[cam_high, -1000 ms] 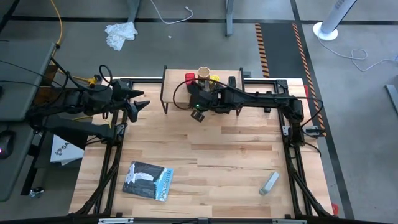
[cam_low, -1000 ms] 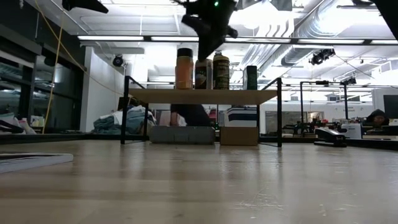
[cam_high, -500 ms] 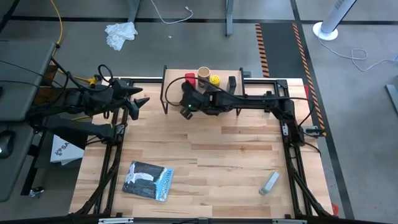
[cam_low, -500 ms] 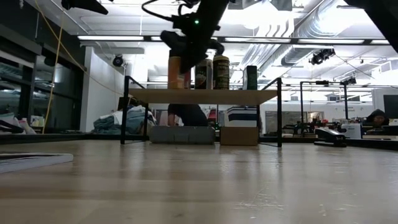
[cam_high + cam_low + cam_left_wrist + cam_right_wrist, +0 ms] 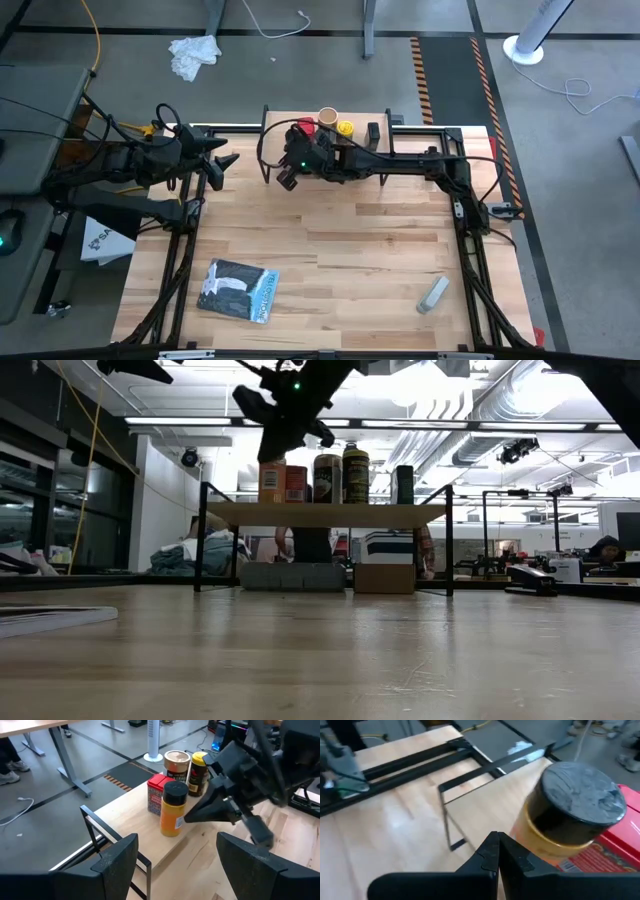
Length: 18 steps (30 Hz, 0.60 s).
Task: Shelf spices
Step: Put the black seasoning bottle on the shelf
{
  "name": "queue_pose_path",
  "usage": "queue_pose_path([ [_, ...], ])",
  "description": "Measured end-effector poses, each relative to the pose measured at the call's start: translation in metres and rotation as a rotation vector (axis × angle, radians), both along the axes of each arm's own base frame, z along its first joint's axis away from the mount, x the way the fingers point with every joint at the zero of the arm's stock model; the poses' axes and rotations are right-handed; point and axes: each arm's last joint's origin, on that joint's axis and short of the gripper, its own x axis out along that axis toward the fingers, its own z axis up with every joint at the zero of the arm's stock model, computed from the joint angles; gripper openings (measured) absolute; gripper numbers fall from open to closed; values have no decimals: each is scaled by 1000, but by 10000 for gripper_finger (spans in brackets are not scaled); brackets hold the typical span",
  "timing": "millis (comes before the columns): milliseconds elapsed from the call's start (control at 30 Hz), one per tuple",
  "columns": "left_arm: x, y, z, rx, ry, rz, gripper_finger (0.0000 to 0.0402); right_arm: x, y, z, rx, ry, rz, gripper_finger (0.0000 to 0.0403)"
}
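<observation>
Spices: five containers standing in a row on the shelf (image 5: 327, 514), at 12 o'clock on the table (image 5: 330, 250) in the high view.
Amber jar (image 5: 173, 808): black cap, upright at the left end of the row, just beside the red tin (image 5: 156, 793); in the low view the right gripper now covers its top, where a second ago it stood clear.
Tan cylinder (image 5: 176, 765): next along the row.
Yellow jar (image 5: 198, 767): beyond the cylinder.
Black tin (image 5: 403, 484): right end of the row, a little apart.
Right gripper (image 5: 287, 176): fingers clenched together, holding nothing; above the shelf's left end near the amber jar, having swung leftward from mid-shelf over the past second.
Left gripper (image 5: 222, 166): fingers spread, empty; at 9 o'clock from the shelf, over the table's left edge, unchanged from earlier.
Blue-grey case (image 5: 237, 290): flat at 7 o'clock on the table.
Grey bar (image 5: 432, 294): at 5 o'clock.
</observation>
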Motion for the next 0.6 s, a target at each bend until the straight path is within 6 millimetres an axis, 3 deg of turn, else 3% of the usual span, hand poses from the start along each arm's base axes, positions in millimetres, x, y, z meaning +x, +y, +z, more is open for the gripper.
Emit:
queue_pose_path([
  [133, 0, 0, 0, 0, 1, 0, 266, -2, 15, 8, -31, 52, 40, 0],
  [267, 0, 0, 0, 0, 6, 0, 266, -10, 30, 9, -126, 158, -41, 0],
  [600, -1, 1, 0, 20, 9, 39, 266, -11, 8, -4, -100, 142, -214, 0],
])
